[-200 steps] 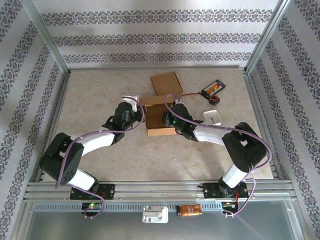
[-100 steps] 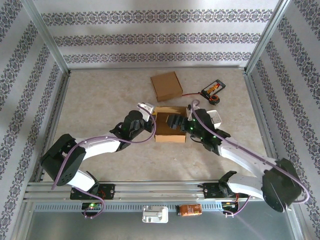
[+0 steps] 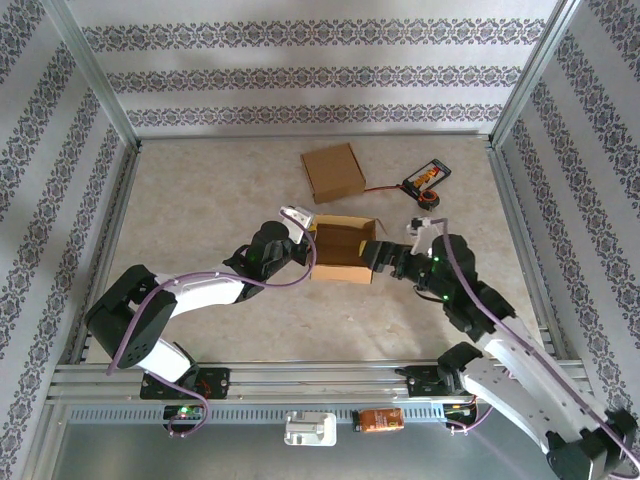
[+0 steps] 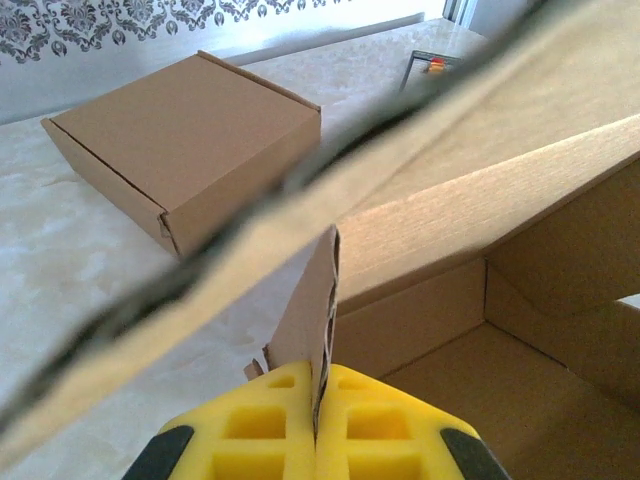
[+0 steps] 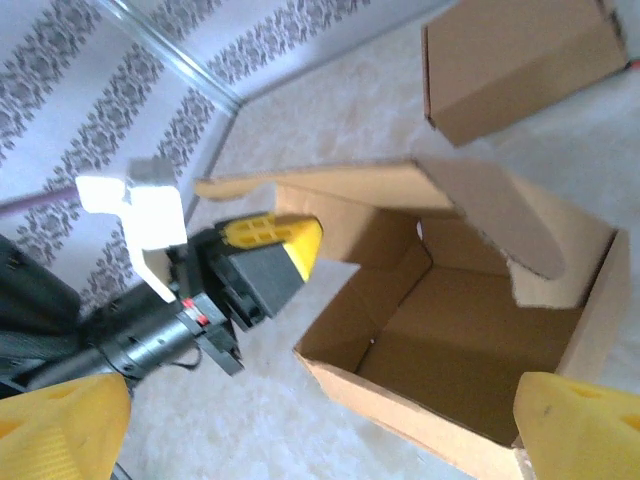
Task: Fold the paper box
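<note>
The paper box (image 3: 342, 250) sits open on the middle of the tabletop (image 3: 200, 200). My left claw (image 3: 306, 240) is pinched closed on its left wall, and my right claw (image 3: 388, 258) stands wide and empty beside the right wall. I think the left should steady the box while the right presses the flap (image 5: 485, 212) inward slowly.

Overhead; both wrists close on box (image 3: 340, 270)

Table (image 3: 200, 190), open box (image 3: 342, 252), closed box (image 3: 333, 171), device (image 3: 426, 181)

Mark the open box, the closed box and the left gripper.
open box (image 3: 342, 273), top external view, near outer wall.
closed box (image 3: 333, 171), top external view, top face.
left gripper (image 4: 316, 400), left wrist view, seam where its yellow pads pinch the cardboard wall.
</note>
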Tool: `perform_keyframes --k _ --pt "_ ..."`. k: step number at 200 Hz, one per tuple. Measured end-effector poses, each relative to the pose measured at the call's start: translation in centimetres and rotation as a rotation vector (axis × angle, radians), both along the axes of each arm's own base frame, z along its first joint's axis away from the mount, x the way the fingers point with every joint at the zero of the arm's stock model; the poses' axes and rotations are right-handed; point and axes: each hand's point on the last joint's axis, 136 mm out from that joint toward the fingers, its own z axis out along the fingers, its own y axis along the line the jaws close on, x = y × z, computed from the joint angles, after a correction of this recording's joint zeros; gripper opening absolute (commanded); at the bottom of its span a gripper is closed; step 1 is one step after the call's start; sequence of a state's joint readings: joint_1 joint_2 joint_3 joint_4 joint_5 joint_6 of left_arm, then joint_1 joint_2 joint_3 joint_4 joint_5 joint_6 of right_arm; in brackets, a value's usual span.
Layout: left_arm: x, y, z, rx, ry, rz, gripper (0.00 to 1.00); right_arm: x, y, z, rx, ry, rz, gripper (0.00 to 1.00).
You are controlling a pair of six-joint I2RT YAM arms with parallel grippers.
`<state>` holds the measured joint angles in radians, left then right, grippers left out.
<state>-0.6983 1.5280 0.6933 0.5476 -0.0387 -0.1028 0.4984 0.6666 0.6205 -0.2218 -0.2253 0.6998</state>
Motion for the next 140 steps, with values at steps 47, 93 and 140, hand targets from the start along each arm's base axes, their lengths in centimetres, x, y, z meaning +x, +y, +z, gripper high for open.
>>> perform_keyframes --k 47,93,140 --pt "-1.2 -1.0 -0.2 0.017 -0.043 -0.049 0.05 3.8 -2.9 4.5 -0.015 0.064 -0.114 0.93" --pt "-2.9 -1.1 -1.9 0.066 -0.057 -0.092 0.23 6.4 -0.5 -0.1 -0.079 0.26 0.007 0.89" --pt "-4.8 -0.8 -3.9 0.088 -0.034 -0.128 0.46 4.6 1.8 -1.6 -0.133 0.257 0.12 0.81"
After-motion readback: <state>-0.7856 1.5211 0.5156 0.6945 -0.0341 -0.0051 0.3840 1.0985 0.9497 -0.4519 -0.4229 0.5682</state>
